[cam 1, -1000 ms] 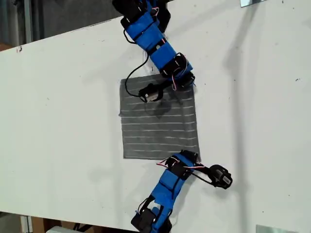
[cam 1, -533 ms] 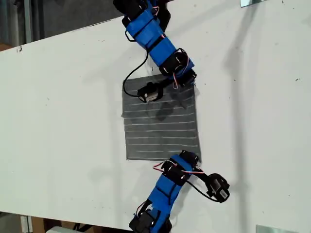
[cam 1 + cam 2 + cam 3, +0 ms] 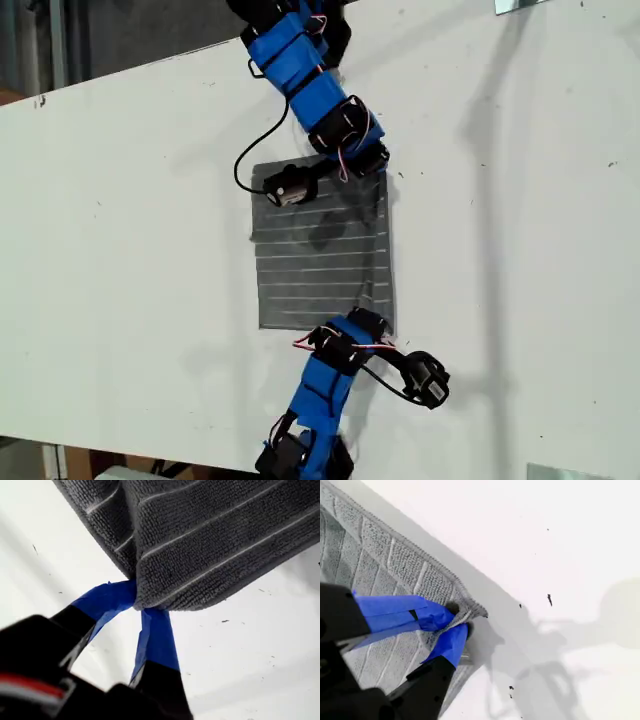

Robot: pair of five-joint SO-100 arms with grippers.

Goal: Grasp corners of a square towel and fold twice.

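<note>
The grey striped towel (image 3: 320,250) lies on the white table (image 3: 130,230) between the two blue arms. My first gripper (image 3: 372,322) is shut on the towel's near corner on the exterior view's right. In the first wrist view the towel (image 3: 215,535) hangs bunched from my first gripper (image 3: 140,602), raised off the table. My second gripper (image 3: 375,168) is shut on the far corner on the same side. The second wrist view shows my second gripper (image 3: 457,620) pinching that corner (image 3: 477,611), with the towel (image 3: 385,565) spread low beneath the arm.
The table's far edge (image 3: 120,70) runs diagonally across the exterior view's upper left. Metal pieces sit at that view's top right (image 3: 520,4) and bottom right (image 3: 565,472). A black cable (image 3: 250,150) loops from the second arm over the towel's far edge.
Both grippers have moved toward the exterior view's left, drawing the towel's right-hand edge with them. That edge is now narrower and lifted, and both arms have swung left.
</note>
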